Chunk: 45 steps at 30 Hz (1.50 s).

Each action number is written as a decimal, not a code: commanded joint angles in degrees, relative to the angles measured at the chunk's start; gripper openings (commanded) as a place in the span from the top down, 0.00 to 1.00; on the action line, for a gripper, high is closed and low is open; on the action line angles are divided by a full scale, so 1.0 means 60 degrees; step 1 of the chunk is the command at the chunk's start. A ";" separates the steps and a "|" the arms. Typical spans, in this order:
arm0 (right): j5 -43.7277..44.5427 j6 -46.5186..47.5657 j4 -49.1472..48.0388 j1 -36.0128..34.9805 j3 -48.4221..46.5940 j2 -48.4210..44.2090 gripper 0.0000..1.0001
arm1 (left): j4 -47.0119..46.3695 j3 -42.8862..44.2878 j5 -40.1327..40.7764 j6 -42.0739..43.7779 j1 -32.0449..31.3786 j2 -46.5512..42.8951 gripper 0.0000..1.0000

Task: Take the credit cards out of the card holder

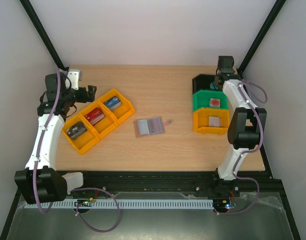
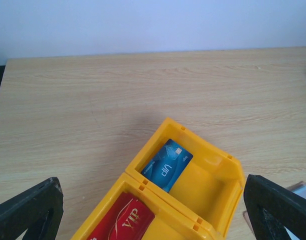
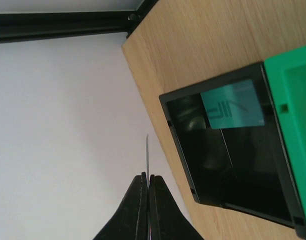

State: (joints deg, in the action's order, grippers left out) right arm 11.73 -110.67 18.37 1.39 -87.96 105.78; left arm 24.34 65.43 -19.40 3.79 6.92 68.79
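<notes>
The card holder (image 1: 149, 126) lies open on the table's middle, pale inside up; its corner shows in the left wrist view (image 2: 302, 189). My left gripper (image 1: 91, 92) (image 2: 152, 202) is open and empty above the yellow bin, over a blue card (image 2: 167, 164) and a red card (image 2: 124, 221). My right gripper (image 1: 223, 70) (image 3: 147, 176) is shut on a thin card (image 3: 147, 152) seen edge-on, held beside the black bin (image 3: 243, 165). A teal card (image 3: 232, 104) lies in that bin.
The yellow three-part bin (image 1: 124, 113) at the left holds blue, red and dark cards. At the right stand a black bin (image 1: 203, 82), a green bin (image 1: 200, 101) with a reddish card and a yellow bin (image 1: 199, 122) with a whitish card. Walls close by.
</notes>
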 commanded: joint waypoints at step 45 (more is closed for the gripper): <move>0.1493 -0.0649 0.4033 -0.0070 -0.5588 0.4210 0.98 | -0.0480 -0.0417 0.1248 0.0359 -0.0040 0.0095 0.01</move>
State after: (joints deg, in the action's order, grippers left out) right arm 15.11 -116.86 37.95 0.80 -116.31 128.92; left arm 22.20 63.64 -12.60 5.17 6.92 69.45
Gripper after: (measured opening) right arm 0.017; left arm 0.990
